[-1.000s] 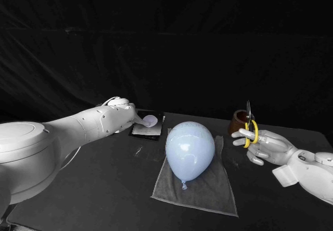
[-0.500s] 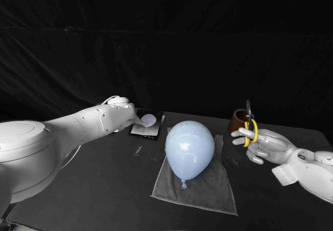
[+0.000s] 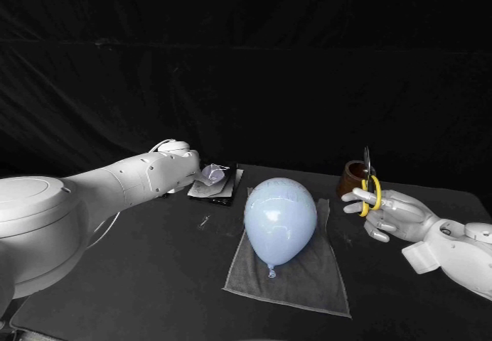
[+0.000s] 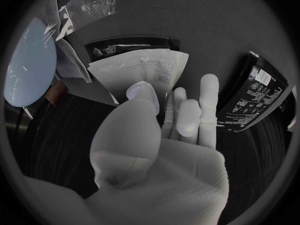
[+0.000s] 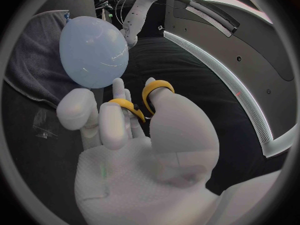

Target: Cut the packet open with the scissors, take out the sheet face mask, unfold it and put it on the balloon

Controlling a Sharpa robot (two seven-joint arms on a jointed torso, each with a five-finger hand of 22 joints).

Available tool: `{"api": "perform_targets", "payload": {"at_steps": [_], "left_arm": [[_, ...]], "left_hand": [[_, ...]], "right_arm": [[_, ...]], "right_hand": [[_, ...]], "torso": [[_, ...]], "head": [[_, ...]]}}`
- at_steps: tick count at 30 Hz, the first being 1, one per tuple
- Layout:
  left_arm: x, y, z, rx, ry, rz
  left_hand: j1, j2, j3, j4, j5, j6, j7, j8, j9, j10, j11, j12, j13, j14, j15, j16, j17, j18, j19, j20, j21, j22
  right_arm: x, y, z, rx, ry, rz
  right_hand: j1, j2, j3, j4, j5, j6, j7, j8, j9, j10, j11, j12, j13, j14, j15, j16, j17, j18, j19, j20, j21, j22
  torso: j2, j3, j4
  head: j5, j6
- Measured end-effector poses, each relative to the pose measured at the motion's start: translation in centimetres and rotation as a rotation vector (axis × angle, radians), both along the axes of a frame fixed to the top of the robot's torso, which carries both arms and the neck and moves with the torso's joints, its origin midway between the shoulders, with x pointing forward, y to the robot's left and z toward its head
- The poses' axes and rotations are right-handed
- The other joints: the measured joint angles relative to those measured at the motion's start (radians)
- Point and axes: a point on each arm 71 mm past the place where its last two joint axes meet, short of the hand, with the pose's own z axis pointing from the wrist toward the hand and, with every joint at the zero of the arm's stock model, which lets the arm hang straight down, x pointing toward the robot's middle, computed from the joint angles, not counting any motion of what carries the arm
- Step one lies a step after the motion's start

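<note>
Packet [image 4: 140,67]: white, flat, printed face showing, over a black packet [image 4: 128,47] near the bench's [image 3: 153,270] far edge; a translucent piece of plastic is pinched between thumb and fingers of the left hand. Right hand [image 3: 394,213] clamps yellow-handled scissors [image 3: 369,188], blades up, in front of a brown cup [image 3: 352,181]. Between them sits the balloon [image 3: 279,220] on a grey towel [image 3: 308,284]. Open bench lies along the near left.

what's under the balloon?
A grey towel, spread flat on the table; the balloon lies lengthwise on it. The towel's middle, directly beneath the balloon, is covered, so anything there can't be seen.
</note>
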Motion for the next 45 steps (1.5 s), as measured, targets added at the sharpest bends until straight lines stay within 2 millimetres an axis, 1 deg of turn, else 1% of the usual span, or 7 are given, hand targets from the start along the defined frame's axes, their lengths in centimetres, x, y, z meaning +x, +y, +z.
{"api": "perform_targets", "payload": {"at_steps": [6, 20, 22, 30, 35, 38, 45], "left_arm": [[-0.2, 0.5, -0.1, -0.023, -0.003, 0.011], [-1.1, 2.1, 0.2, -0.122, -0.025, 0.050], [-1.2, 2.3, 0.4, -0.144, -0.034, 0.050], [-1.3, 2.4, 2.2, -0.212, -0.085, 0.037], [-1.3, 2.1, 2.9, -0.238, -0.103, 0.020], [-1.3, 2.0, 3.0, -0.246, -0.109, 0.014], [-1.3, 2.0, 3.2, -0.255, -0.123, 0.004]], "left_hand": [[0.040, 0.031, 0.000, -0.002, 0.000, 0.012, 0.001, -0.026, -0.024, 0.000, 0.000, -0.028, -0.016, -0.023, 0.005, -0.021, -0.032, 0.000, -0.026, 0.002, -0.025, -0.039], [0.082, 0.045, -0.051, -0.003, 0.001, 0.018, 0.003, -0.066, -0.058, -0.005, 0.006, -0.073, -0.042, -0.092, 0.014, -0.082, -0.119, 0.011, -0.063, 0.010, -0.067, -0.088], [0.094, 0.057, -0.059, 0.000, 0.001, 0.018, 0.003, -0.078, -0.069, -0.009, 0.009, -0.088, -0.051, -0.118, 0.014, -0.103, -0.146, 0.011, -0.068, 0.014, -0.078, -0.093], [0.179, 0.095, -0.068, -0.004, 0.001, 0.027, 0.011, -0.119, -0.111, -0.019, 0.011, -0.148, -0.090, -0.158, 0.020, -0.133, -0.195, 0.011, -0.078, 0.018, -0.095, -0.103], [0.277, 0.120, -0.045, -0.023, 0.004, 0.074, -0.008, -0.130, -0.131, -0.014, 0.007, -0.193, -0.120, -0.172, 0.012, -0.137, -0.204, 0.010, -0.080, 0.016, -0.099, -0.106], [0.340, 0.115, -0.007, -0.040, 0.001, 0.101, -0.007, -0.142, -0.148, 0.009, -0.002, -0.233, -0.148, -0.171, 0.008, -0.137, -0.202, 0.009, -0.082, 0.014, -0.099, -0.105], [0.384, 0.081, 0.032, -0.001, 0.004, 0.139, -0.001, -0.166, -0.162, 0.058, 0.000, -0.285, -0.187, -0.157, 0.002, -0.125, -0.181, 0.008, -0.082, 0.007, -0.083, -0.089]], "right_arm": [[0.0, 0.0, 0.0, 0.000, 0.000, -0.001], [0.0, -0.2, 0.0, -0.002, 0.000, -0.003], [0.0, -0.2, 0.0, -0.003, 0.000, -0.005], [0.1, -0.4, -0.1, -0.006, 0.000, -0.008], [0.2, -0.4, -0.1, -0.007, 0.000, -0.009], [0.2, -0.4, -0.1, -0.007, 0.000, -0.009], [0.2, -0.4, -0.1, -0.008, 0.000, -0.009]], "right_hand": [[0.000, 0.000, 0.000, 0.000, 0.000, 0.000, 0.000, 0.000, 0.000, 0.004, 0.004, 0.000, 0.000, 0.000, 0.000, 0.000, 0.000, 0.000, 0.000, 0.000, 0.000, 0.000], [0.000, 0.000, 0.000, 0.000, 0.000, 0.000, 0.000, 0.000, -0.001, 0.004, 0.004, 0.000, 0.000, 0.000, 0.000, 0.000, 0.001, -0.001, 0.000, 0.000, 0.000, -0.001], [0.000, 0.000, 0.000, 0.000, 0.000, 0.000, 0.000, 0.000, -0.001, 0.004, 0.004, 0.000, 0.000, 0.000, 0.000, 0.000, 0.001, -0.001, 0.000, 0.000, 0.000, 0.000], [0.000, 0.000, 0.000, 0.000, 0.000, 0.000, 0.000, 0.000, -0.001, 0.004, 0.004, 0.000, 0.000, 0.000, 0.000, 0.000, 0.001, -0.007, 0.000, 0.000, 0.000, 0.000], [0.000, 0.000, 0.000, 0.000, 0.000, 0.000, 0.000, 0.000, -0.001, 0.003, 0.004, 0.000, 0.000, 0.000, 0.000, 0.000, 0.001, -0.007, 0.000, 0.000, 0.000, 0.000], [0.000, 0.000, 0.000, 0.000, 0.000, 0.000, 0.000, 0.000, -0.001, 0.003, 0.004, 0.000, 0.000, 0.000, 0.000, 0.000, 0.001, -0.007, 0.000, 0.000, 0.000, 0.000], [0.001, 0.007, 0.000, 0.000, 0.000, 0.000, 0.000, 0.000, 0.000, 0.003, 0.004, 0.000, 0.000, 0.000, 0.000, 0.000, 0.000, -0.007, 0.000, 0.000, 0.000, 0.000]], "torso": [[0.000, -0.0004, -0.0002], [0.000, -0.0012, 0.0011], [0.000, -0.0011, 0.0016], [-0.002, -0.0007, 0.0017], [-0.002, -0.0002, 0.0005], [-0.001, 0.0000, -0.0002], [0.000, 0.0005, -0.0012]], "head": [[-0.001, 0.001], [-0.005, 0.004], [-0.005, 0.005], [-0.005, 0.008], [-0.002, 0.013], [-0.002, 0.014], [-0.001, 0.015]]}}
